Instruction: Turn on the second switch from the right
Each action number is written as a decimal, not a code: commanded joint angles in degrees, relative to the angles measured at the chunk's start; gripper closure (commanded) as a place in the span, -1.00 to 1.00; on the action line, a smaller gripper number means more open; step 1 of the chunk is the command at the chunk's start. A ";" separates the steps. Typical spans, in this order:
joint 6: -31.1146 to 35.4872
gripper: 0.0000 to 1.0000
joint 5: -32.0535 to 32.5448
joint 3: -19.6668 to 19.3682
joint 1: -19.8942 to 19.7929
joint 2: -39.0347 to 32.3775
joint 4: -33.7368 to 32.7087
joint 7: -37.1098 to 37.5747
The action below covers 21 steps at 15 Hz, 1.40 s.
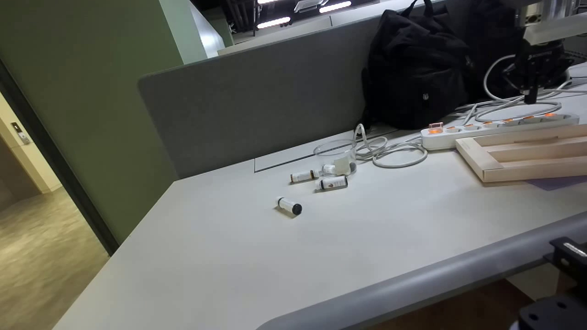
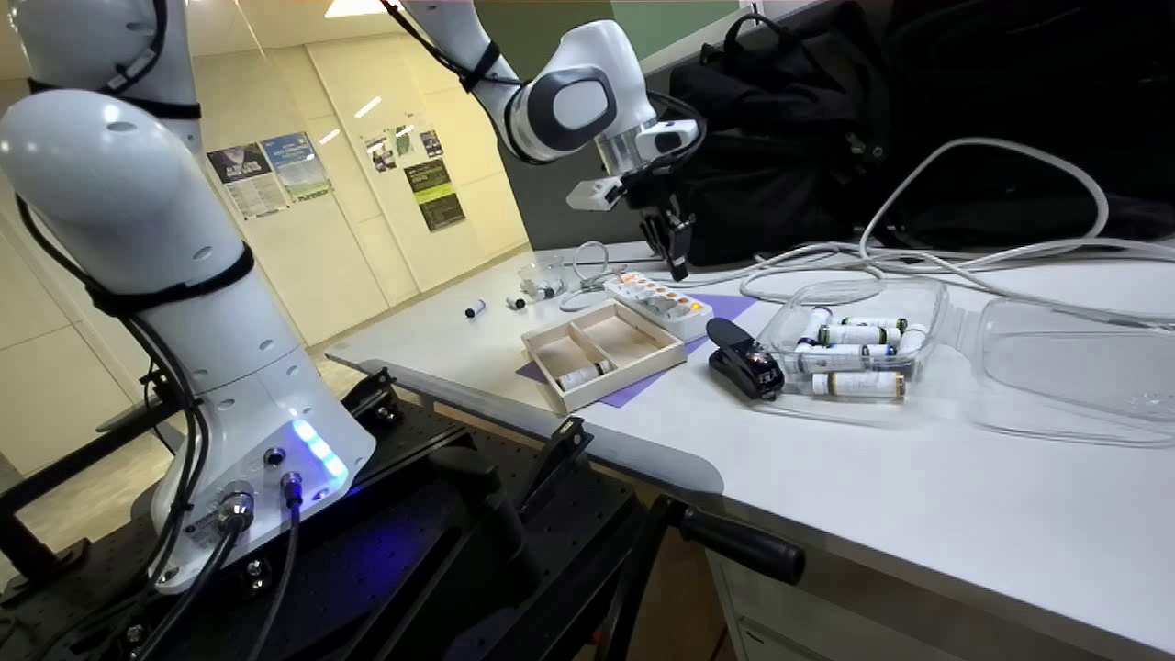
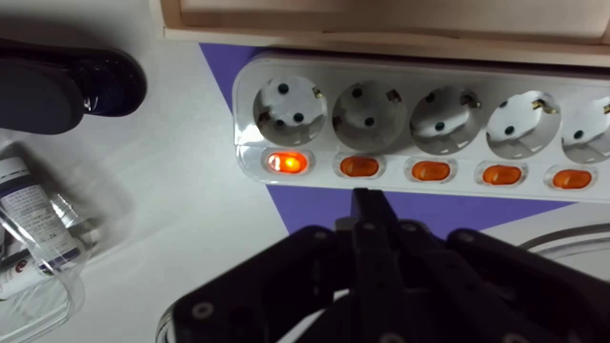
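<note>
A white power strip lies on the table in both exterior views (image 1: 497, 129) (image 2: 687, 325) and the wrist view (image 3: 395, 164). It has a row of sockets and orange switches. The end switch (image 3: 287, 162) glows; in both exterior views this end is at the right. The switch beside it, second from that end (image 3: 359, 166), is dark orange and unlit, as are the others in the wrist view. My gripper (image 3: 374, 193) has its fingers together and empty. In the wrist view its tips appear just below the second switch. In both exterior views the gripper (image 1: 530, 97) (image 2: 677, 266) hangs above the strip, apart from it.
A wooden tray (image 2: 574, 397) stands alongside the strip, over a purple sheet (image 3: 314, 205). A black stapler-like object (image 2: 745, 360) and a clear box (image 2: 936, 303) of bottles lie beyond the lit end. Cables (image 2: 826, 275) and a black backpack (image 1: 417, 73) are behind.
</note>
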<state>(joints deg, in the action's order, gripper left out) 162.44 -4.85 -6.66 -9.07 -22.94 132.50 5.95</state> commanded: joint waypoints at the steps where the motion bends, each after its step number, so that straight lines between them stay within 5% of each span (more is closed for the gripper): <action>1: 0.57 1.00 -0.41 -0.86 0.87 -2.55 -2.06 1.28; 21: 1.64 1.00 -0.73 -2.76 1.68 -9.74 -4.37 3.16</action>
<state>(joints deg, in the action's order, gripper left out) 163.78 -5.64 -7.83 -8.43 -28.64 129.63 6.89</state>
